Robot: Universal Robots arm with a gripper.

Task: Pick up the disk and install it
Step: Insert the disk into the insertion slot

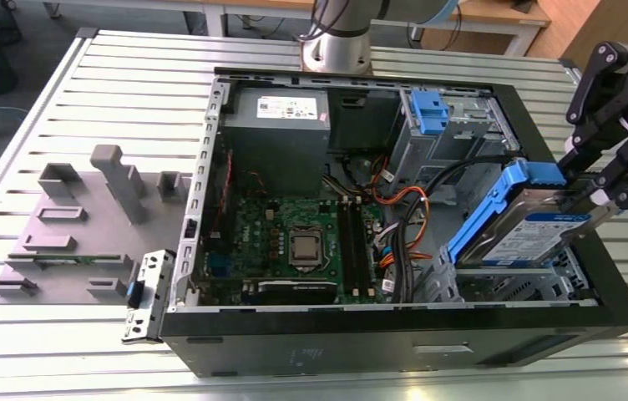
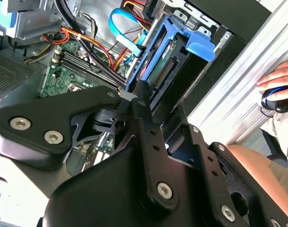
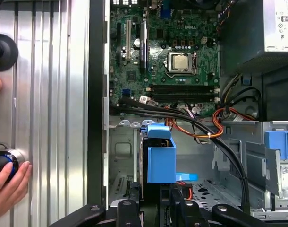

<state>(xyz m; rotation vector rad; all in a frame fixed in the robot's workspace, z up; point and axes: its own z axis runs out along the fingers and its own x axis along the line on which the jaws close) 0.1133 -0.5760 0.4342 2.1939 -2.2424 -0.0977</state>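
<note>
Entry: the disk (image 1: 543, 234). Silver drive with blue-and-white label in a blue carrier, standing on edge and tilted. It sits at the exterior view's right end of the open computer case (image 1: 403, 334), its lower edge over the metal drive cage.

Gripper (image 1: 581, 200): black, with fingers (image 2: 140, 101) pinching the disk's upper edge.

Inside the case:
- green motherboard (image 1: 291, 242)
- grey power supply (image 1: 281, 125)
- empty blue bracket (image 1: 427, 113) in the far bay
- orange and black cables

Worktop (image 1: 124, 92): slatted metal, carrying the case and, at the exterior view's left, a grey fixture plate (image 1: 58, 242).

First wrist view: a person's hand (image 3: 9, 187) rests on a round knob beside the case
</note>
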